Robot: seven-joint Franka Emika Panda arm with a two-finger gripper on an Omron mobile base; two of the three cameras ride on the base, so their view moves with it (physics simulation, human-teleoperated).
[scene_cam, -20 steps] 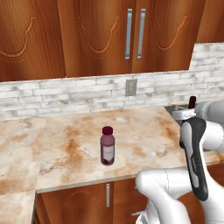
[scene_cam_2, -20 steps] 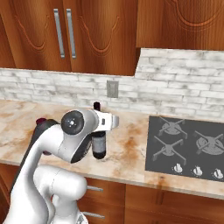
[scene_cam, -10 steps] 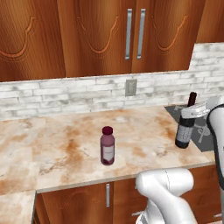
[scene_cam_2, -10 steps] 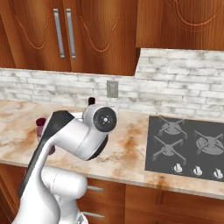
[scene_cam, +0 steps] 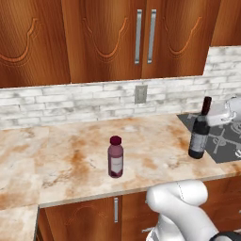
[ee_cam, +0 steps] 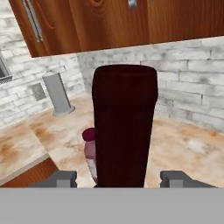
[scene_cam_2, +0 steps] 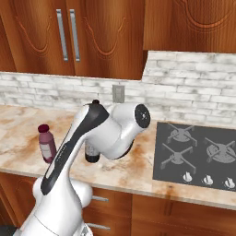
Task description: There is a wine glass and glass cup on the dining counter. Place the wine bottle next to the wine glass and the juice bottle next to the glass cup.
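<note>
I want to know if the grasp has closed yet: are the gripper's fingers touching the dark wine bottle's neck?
Apart. In the hand view, the dark wine bottle's neck stands between the gripper fingertips, with counter showing on both sides.

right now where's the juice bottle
In the left base view the juice bottle stands upright mid-counter near the front edge, well left of the wine bottle beside the stovetop.

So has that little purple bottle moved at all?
No. The juice bottle stands just where it was, below and left of the wall outlet.
</note>
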